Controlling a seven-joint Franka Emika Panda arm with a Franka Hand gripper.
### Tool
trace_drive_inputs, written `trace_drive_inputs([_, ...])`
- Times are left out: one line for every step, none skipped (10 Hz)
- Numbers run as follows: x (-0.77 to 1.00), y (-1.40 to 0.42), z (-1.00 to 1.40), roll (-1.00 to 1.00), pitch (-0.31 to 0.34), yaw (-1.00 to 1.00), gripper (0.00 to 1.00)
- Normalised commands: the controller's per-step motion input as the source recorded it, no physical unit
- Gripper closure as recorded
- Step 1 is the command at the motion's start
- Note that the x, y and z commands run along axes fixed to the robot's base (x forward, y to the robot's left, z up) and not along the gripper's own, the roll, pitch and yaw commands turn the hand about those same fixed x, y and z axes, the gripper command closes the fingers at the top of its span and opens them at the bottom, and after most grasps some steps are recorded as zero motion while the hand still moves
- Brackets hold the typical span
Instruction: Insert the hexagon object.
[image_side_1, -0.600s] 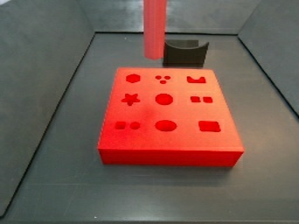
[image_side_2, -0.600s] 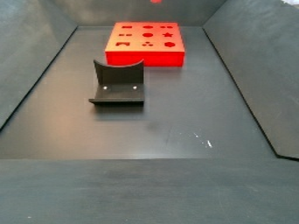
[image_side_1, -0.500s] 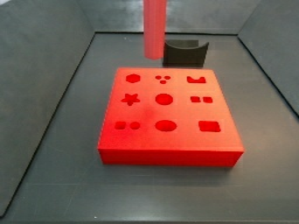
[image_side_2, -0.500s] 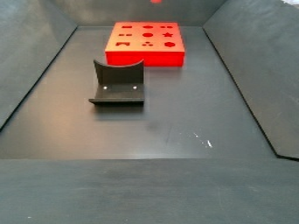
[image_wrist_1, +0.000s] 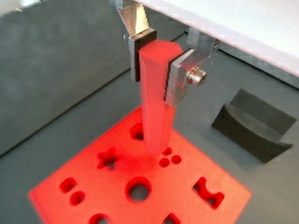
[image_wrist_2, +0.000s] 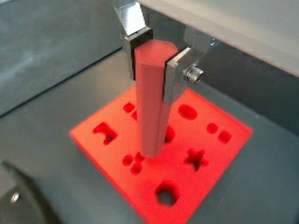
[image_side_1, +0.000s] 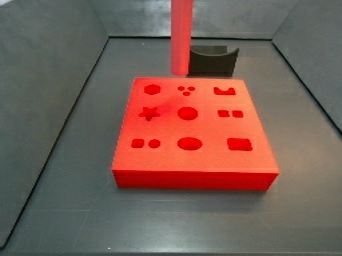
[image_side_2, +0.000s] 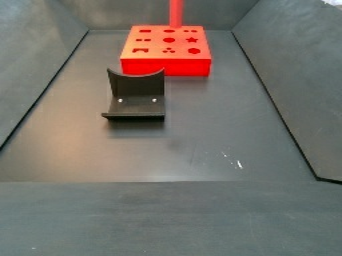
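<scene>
1. Silver plates of the end effector (image_wrist_1: 160, 59) pinch the hexagon object (image_wrist_1: 156, 105) upright above the red block (image_wrist_1: 140, 184).
2. Side view: hexagon object (image_side_1: 181, 35) hangs over the block's far edge, seemingly clear of it; dark holder (image_side_1: 211, 60) sits behind.

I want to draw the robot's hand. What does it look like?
The gripper, above the red block, has two flat silver metal fingers with dark pads. One finger shows a round silver bolt on its side. Above them sits a pale grey-white body. No cables show.
</scene>
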Motion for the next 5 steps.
trace_drive_inputs([-0.41, 0.38, 0.00, -0.24, -0.121, -0.08, 1.00])
trace_drive_inputs([-0.60, 0.15, 0.01, -0.19, -0.243, -0.11, 1.00])
trace_drive_inputs([-0.29, 0.03, -0.07, -0.17, -0.254, -0.09, 1.00])
trace_drive_inputs([-0.26, 0.00, -0.35, -0.07, -0.211, -0.04, 1.00])
trace_drive_inputs([-0.46, 0.00, -0.33, -0.10, -0.231, -0.10, 1.00])
